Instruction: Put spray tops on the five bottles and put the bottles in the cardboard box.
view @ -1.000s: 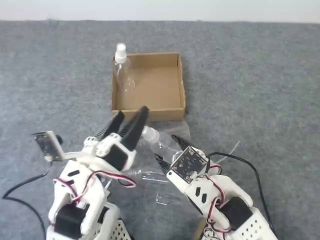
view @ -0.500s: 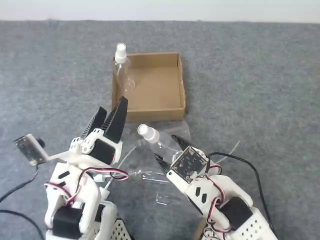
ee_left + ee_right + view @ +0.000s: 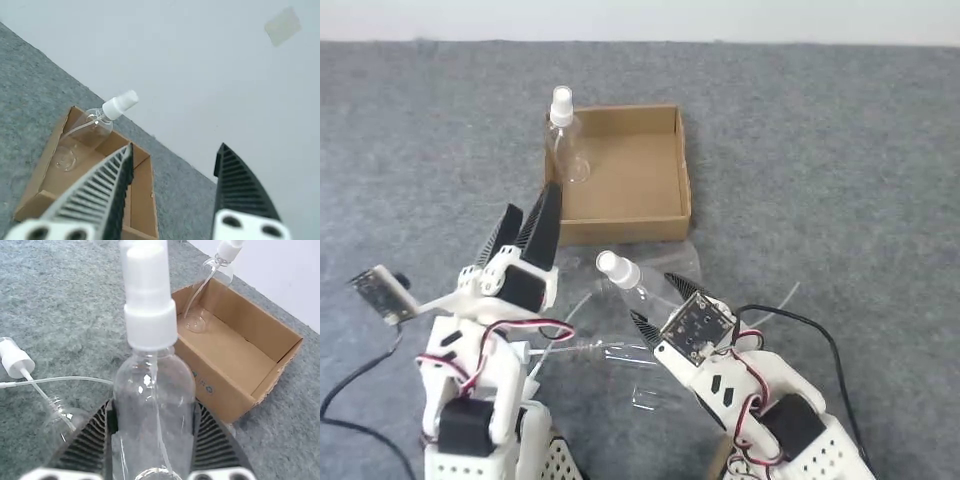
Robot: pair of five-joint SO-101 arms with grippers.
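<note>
Resting in the cardboard box [image 3: 620, 175], at its far corner on the left arm's side, a capped bottle [image 3: 565, 140] is shown with its white sprayer rising above the wall. Close to the box's near corner on the same side, the left gripper [image 3: 532, 202] is raised and pointed toward the box. Its fingers are spread apart with nothing between them. Just outside the middle of the box's near wall, a second bottle [image 3: 152, 390] is clamped by the right gripper [image 3: 655, 300], and a spray top [image 3: 147, 305] is seated on its neck. Farther from the box, toward the arms, a loose spray top [image 3: 15, 360] with its tube and an uncapped bottle [image 3: 60, 420] are seen on the grey carpet [image 3: 840, 150].
</note>
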